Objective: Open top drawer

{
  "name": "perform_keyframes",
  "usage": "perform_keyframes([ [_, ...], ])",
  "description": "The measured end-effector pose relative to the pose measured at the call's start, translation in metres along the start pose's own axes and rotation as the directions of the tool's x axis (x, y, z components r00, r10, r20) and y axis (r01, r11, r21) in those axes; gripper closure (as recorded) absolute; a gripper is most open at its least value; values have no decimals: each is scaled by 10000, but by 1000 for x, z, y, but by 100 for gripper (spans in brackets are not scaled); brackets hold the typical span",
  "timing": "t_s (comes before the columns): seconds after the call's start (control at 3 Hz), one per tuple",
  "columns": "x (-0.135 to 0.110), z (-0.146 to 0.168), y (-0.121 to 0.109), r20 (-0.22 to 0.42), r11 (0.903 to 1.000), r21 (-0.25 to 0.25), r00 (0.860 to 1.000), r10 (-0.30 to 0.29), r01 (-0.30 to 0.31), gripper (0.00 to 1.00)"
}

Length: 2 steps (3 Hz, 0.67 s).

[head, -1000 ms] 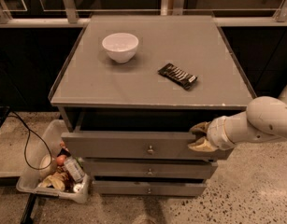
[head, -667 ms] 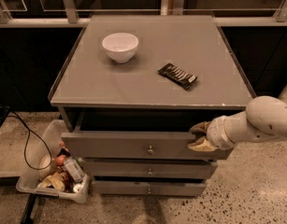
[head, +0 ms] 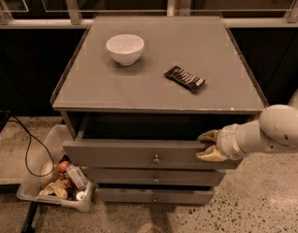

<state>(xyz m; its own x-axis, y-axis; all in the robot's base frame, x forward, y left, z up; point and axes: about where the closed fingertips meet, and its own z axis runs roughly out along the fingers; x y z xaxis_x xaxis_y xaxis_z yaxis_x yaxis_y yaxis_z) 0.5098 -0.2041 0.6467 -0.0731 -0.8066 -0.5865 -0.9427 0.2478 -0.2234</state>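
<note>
The top drawer stands partly open under the cabinet top, its front jutting past the slimmer drawers below. The gripper is opening at the front's upper edge near its right end. Judging by the gap, more pulling remains.

The grey table carries two things on its flat top: a white bowl at the back left and a dark bar right of centre, well apart. The claw is below the table's front edge, at the right end of the drawer.
</note>
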Motion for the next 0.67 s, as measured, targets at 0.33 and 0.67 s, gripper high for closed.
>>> perform_keyframes([
  [0.33, 0, 0, 0, -2, 10000, -4, 10000, -1, 1, 39],
  [0.67, 2, -1, 14, 355, 9992, -400, 9994, -59, 73, 15],
])
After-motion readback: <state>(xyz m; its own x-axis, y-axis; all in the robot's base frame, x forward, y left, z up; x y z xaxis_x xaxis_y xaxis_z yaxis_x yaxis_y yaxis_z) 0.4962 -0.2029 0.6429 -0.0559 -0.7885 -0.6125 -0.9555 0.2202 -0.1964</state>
